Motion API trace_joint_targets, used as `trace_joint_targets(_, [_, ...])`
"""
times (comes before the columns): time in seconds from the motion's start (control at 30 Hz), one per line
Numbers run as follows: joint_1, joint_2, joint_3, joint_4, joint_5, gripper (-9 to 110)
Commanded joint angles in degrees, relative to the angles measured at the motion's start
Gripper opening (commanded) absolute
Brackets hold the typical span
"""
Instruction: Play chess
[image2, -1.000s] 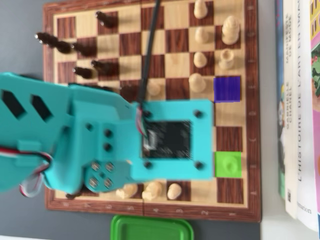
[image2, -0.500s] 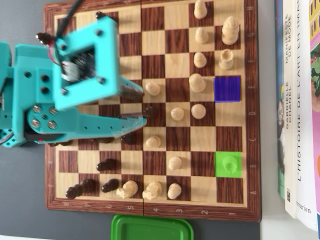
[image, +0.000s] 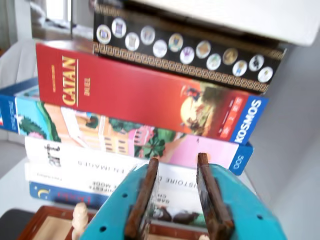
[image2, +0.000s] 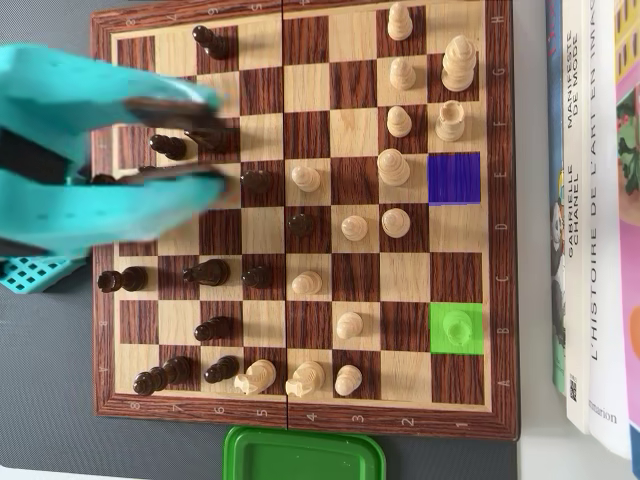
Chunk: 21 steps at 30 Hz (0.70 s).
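— Chessboard (image2: 300, 225): lying flat on the grey table (image2: 50, 400), pieces spread over it, blue square (image2: 453, 179) and green square (image2: 456, 329) near its right edge.

— Teal gripper (image2: 215, 137)?

— Over the board's left side, jaws apart, empty. Stacked board-game boxes (image: 150, 95) beyond.

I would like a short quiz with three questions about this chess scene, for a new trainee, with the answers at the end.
1. True or false: in the overhead view, the claw is above the side of the chessboard where the dark pieces stand.
2. Which piece stands on the green square: a light rook or a dark rook?
3. Fill in: the blue square carries ____ piece.

Key
1. True.
2. A light rook.
3. No piece; it is bare.
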Motion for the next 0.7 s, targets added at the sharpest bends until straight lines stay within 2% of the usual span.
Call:
trace_joint_targets(0.0, [-0.09,4.13,2.72,-13.27,0.18,13])
trace_joint_targets(0.67, [0.70,10.99,9.93,-57.83,0.26,13])
